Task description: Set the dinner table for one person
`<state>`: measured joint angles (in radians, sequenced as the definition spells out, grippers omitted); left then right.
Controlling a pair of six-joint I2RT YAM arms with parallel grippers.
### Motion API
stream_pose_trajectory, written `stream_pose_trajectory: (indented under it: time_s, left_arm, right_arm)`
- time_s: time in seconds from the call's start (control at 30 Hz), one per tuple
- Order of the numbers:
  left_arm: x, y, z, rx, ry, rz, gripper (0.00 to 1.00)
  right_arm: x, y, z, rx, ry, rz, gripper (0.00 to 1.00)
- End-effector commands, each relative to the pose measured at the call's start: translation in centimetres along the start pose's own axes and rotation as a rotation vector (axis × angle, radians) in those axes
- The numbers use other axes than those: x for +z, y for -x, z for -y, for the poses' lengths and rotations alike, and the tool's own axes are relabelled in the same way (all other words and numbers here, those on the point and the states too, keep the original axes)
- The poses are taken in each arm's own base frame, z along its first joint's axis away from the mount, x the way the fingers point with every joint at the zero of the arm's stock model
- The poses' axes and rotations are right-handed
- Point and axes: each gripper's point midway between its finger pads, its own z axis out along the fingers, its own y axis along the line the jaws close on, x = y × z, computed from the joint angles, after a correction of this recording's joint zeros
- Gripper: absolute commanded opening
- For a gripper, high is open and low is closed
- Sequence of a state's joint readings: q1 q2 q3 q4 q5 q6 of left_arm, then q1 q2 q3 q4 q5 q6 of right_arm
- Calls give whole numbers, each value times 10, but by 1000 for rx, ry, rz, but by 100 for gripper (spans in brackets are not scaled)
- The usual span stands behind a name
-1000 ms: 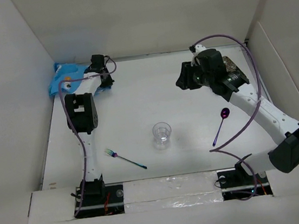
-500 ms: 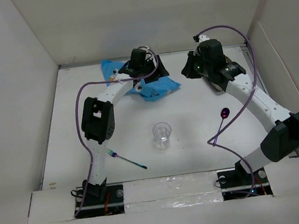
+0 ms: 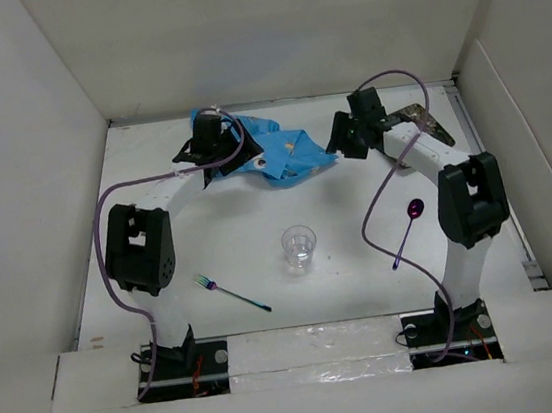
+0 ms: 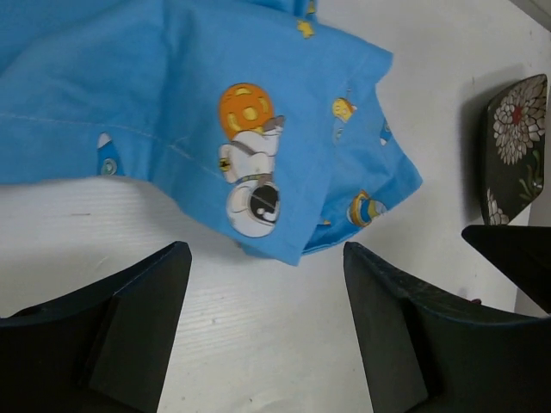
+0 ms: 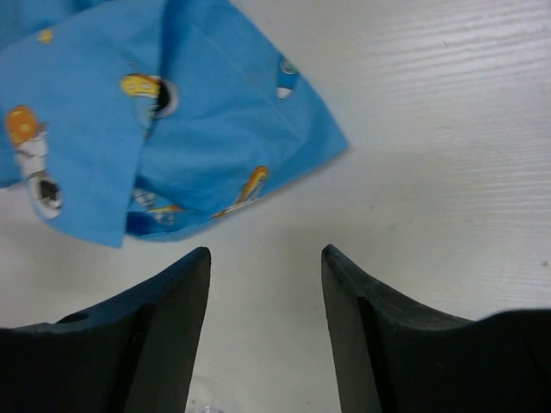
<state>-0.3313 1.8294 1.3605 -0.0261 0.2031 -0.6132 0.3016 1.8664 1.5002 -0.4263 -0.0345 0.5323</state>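
Wide matte white surface [image 3: 238, 221] spread under everything, from the arm bases to the far wall, with a clear cup [image 3: 299, 248] upright near its middle. Beyond the cup, toward the far wall, a blue placemat cloth [image 3: 285, 153] printed with cartoon astronauts and rockets, rumpled and folded over on itself, lying on the surface. Beyond the cup and to its left, the left claw [image 3: 222, 158], at the cloth's left end. In the left wrist view, the same claw [image 4: 263, 258] released, dark fingers [image 4: 138, 318] spread wide, bare white between them, a folded corner of the cloth [image 4: 172, 103] just ahead of the tips and not gripped. Beyond the cup and to its right, the right claw [image 3: 341, 141], at the cloth's right end. From the right wrist, that claw [image 5: 265, 258] released too, nothing between the fingers [image 5: 164, 335], the cloth's edge [image 5: 172, 112] just ahead and apart from them. Farther right of the cup and also beyond it, a dark flower-patterned dish [image 3: 427, 119], partly behind the right arm, showing at the right edge of the left wrist view [image 4: 516, 146]. Right of the cup, well apart, a purple spoon [image 3: 407, 231], handle angled toward the near edge. Near-left of the cup, an iridescent fork [image 3: 231, 293], tines pointing left.
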Motion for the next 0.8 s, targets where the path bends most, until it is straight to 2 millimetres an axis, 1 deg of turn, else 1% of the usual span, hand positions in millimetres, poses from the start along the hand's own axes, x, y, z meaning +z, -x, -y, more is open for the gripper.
stream_pose_trajectory:
  time_s: [0.0, 0.03, 0.07, 0.1, 0.13, 0.2, 0.23, 0.27, 0.33, 0.37, 0.43, 0.47, 0.5, 0.67, 0.73, 0.77]
  left_arm:
    - [4, 5, -9, -82, -54, 4, 69]
    - [6, 6, -5, -82, -76, 1, 69]
    - [10, 4, -3, -83, -89, -12, 69]
    - [12, -2, 3, -77, -102, -28, 69]
    - [13, -6, 11, -69, -125, -38, 69]
    - [19, -17, 17, -71, -136, -61, 69]
    - [20, -18, 22, -77, -166, -61, 69]
    - [24, -24, 19, -99, -171, -77, 68]
    - [28, -26, 19, -103, -177, -86, 68]
    - [34, -28, 19, -99, -183, -98, 66]
    - [36, -27, 19, -93, -181, -100, 65]
    - [38, -28, 17, -91, -174, -105, 63]
    - [39, -28, 16, -88, -170, -103, 62]
    - [46, -30, 12, -91, -158, -107, 53]
    - [48, -29, 13, -93, -162, -107, 51]
    - [49, -29, 15, -94, -170, -110, 48]
  right_arm:
    - [5, 12, 2, 99, -12, 10, 61]
    - [13, 8, 10, 116, -31, -2, 62]
    - [18, 6, 12, 128, -40, -6, 63]
    - [21, 3, 13, 153, -43, -18, 64]
    - [29, -1, 19, 173, -50, -38, 64]
    - [35, -6, 19, 209, -52, -52, 64]
    - [38, -6, 18, 220, -49, -55, 64]
    - [43, -7, 21, 235, -42, -61, 64]
    - [48, -9, 22, 265, -48, -66, 64]
    - [53, -4, 24, 288, -47, -52, 65]
    - [55, -3, 22, 297, -37, -53, 65]
    - [58, -4, 16, 305, 1, -54, 64]
    - [60, -1, 19, 327, 6, -49, 64]
    - [69, 1, 14, 374, 26, -47, 62]
    - [73, 4, 13, 377, 28, -44, 61]
    - [75, 2, 14, 384, 17, -52, 61]
